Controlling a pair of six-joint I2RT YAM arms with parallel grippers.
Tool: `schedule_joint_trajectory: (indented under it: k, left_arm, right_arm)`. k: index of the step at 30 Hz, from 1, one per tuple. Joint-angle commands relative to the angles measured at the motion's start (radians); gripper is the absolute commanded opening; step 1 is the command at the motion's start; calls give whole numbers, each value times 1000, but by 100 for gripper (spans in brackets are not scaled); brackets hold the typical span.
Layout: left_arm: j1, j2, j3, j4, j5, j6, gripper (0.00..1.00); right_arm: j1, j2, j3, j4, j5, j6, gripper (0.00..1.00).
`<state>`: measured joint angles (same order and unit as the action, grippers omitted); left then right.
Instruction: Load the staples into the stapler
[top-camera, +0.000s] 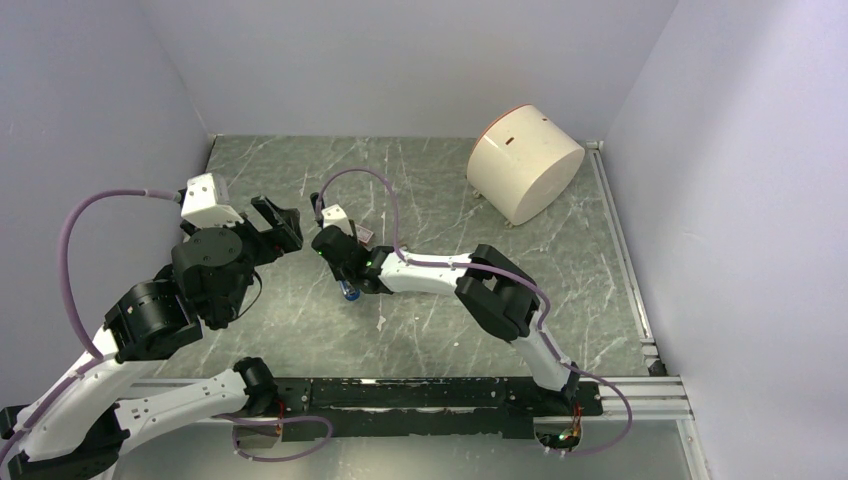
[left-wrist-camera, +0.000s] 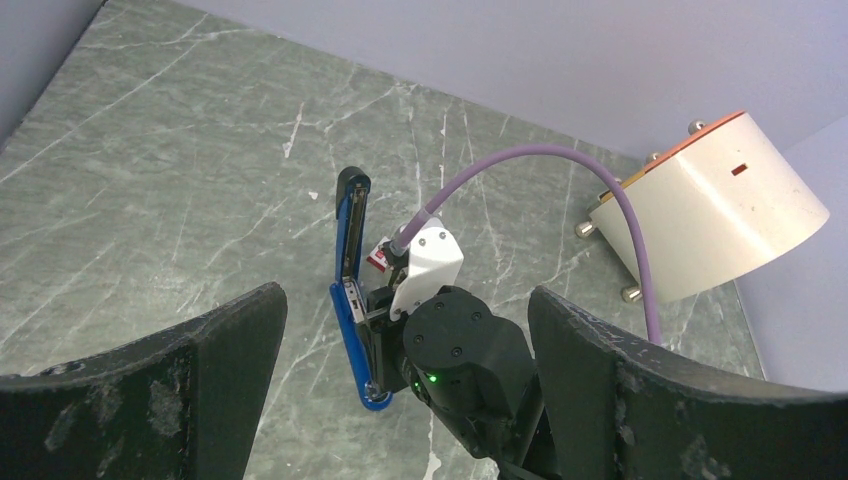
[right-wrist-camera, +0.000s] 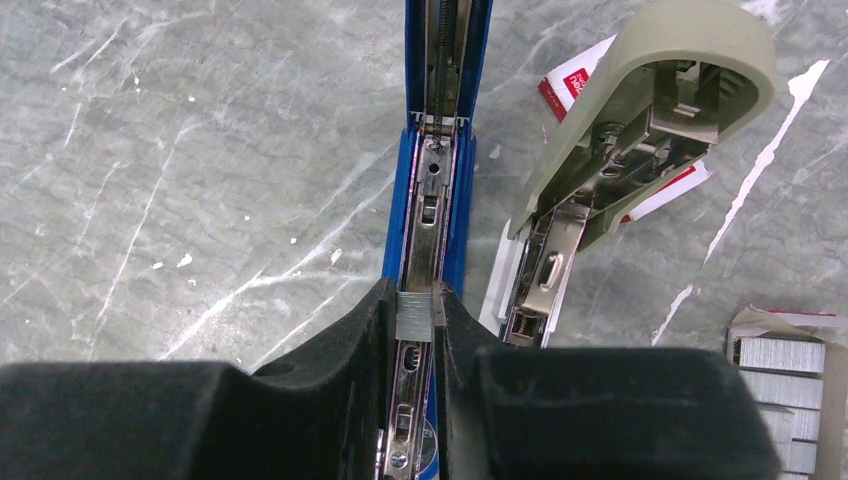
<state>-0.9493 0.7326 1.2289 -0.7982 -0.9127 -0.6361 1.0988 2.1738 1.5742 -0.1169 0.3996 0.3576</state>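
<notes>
My right gripper (right-wrist-camera: 414, 330) is closed on a short strip of staples (right-wrist-camera: 414, 314), pinched by its 2 sides between the black fingertips. Straight beneath it lies the blue stapler (right-wrist-camera: 430, 200), flipped open on the table (right-wrist-camera: 150, 150). Its silver channel runs near to far, in line with the gap between my fingers, so the strip sits over the channel's near part. I think it is touching the rails or just above them, but this angle won't settle it. The wrist is pitched down, with the forearm reaching left from its base. Just right of the stapler lies another, beige stapler (right-wrist-camera: 640, 110). Further right and nearer is the opened box of staples (right-wrist-camera: 785, 385). My left gripper (top-camera: 280, 225) hangs wide open to the left, holding nothing.
</notes>
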Motion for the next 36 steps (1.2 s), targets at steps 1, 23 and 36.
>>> schedule_joint_trajectory:
  k: [1,23,36]
  left_arm:
    - [-4,-5,-12,-13,-16,-5,95]
    - [-4,-7,-9,-22,-13,-12,95]
    - [-5,-31,-100,-26,60,-57,95]
  right_arm:
    - [-6,-2,-20,10,-6,-6,20]
    - [-20,-109,-3,-60,-7,72,38]
    - [-172,-350,-224,-169,-41,106,41]
